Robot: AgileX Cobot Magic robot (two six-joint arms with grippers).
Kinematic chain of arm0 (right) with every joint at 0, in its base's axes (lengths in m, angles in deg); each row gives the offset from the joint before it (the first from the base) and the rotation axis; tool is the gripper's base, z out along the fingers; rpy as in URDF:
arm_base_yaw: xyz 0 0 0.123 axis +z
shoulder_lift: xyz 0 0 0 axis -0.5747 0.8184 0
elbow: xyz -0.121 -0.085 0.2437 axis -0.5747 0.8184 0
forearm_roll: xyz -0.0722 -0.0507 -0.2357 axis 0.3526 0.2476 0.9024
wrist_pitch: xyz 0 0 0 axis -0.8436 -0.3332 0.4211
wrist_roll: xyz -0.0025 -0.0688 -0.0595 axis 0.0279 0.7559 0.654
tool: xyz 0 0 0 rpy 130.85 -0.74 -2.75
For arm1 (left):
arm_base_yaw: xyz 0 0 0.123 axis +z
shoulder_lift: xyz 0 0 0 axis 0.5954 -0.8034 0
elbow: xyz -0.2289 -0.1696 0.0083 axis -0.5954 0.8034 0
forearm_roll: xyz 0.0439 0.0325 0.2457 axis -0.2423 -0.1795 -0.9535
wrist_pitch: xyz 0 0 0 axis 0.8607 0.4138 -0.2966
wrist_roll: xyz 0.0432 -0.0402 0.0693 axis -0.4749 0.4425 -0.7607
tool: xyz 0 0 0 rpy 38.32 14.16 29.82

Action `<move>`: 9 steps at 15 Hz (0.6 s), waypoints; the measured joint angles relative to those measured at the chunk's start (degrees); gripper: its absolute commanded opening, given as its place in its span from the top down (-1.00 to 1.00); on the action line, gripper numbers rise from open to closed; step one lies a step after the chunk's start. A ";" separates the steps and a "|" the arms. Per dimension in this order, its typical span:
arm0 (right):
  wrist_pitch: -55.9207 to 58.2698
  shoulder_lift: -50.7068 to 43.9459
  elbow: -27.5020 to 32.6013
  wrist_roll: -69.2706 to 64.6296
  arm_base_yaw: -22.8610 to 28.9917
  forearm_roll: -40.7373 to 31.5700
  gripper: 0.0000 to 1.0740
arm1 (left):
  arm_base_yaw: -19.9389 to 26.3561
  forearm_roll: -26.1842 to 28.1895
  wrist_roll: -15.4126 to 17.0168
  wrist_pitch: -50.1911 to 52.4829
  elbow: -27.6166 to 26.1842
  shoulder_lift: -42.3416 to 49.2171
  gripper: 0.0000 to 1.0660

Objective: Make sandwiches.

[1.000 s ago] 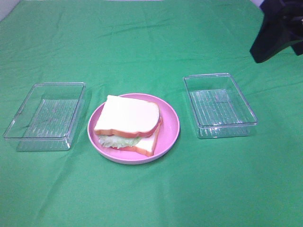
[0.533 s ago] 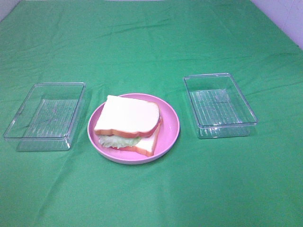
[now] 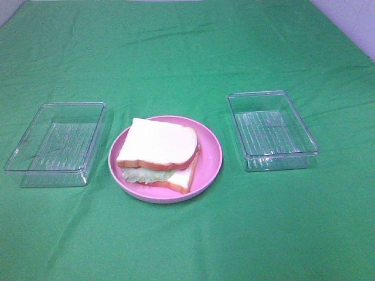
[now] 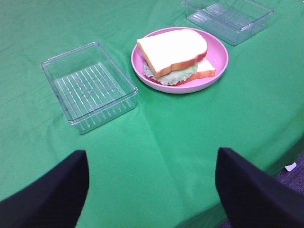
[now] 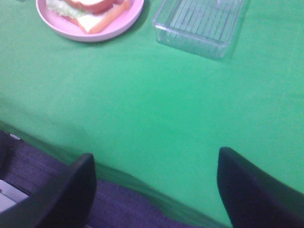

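Observation:
The sandwich (image 3: 158,152) is a stack of two white bread slices with orange-brown crust and pale green lettuce between them. It lies on a round pink plate (image 3: 208,167) in the middle of the green cloth. It also shows in the left wrist view (image 4: 173,54) and partly in the right wrist view (image 5: 97,12). Neither gripper shows in the high view. My left gripper (image 4: 152,190) is open and empty, held back near the table's front edge. My right gripper (image 5: 154,194) is open and empty, over the table's edge.
An empty clear plastic box (image 3: 55,143) stands left of the plate and another (image 3: 272,129) stands right of it. Both also show in the wrist views (image 4: 90,85) (image 5: 199,21). The table's edge (image 5: 118,183) and the floor show below the right gripper.
A dark arm at the top right of the high view one second ago has left that view. The sandwich, plate and boxes have not moved.

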 measured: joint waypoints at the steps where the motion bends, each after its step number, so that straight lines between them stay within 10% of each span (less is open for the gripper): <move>1: -0.80 -2.98 0.46 1.89 0.00 -1.55 -0.27 | 0.00 0.00 0.00 0.00 0.00 0.00 -0.34; 9: -4.18 -3.32 2.01 3.44 0.00 -2.23 -0.27 | 0.00 0.00 0.00 0.00 0.00 0.00 -0.34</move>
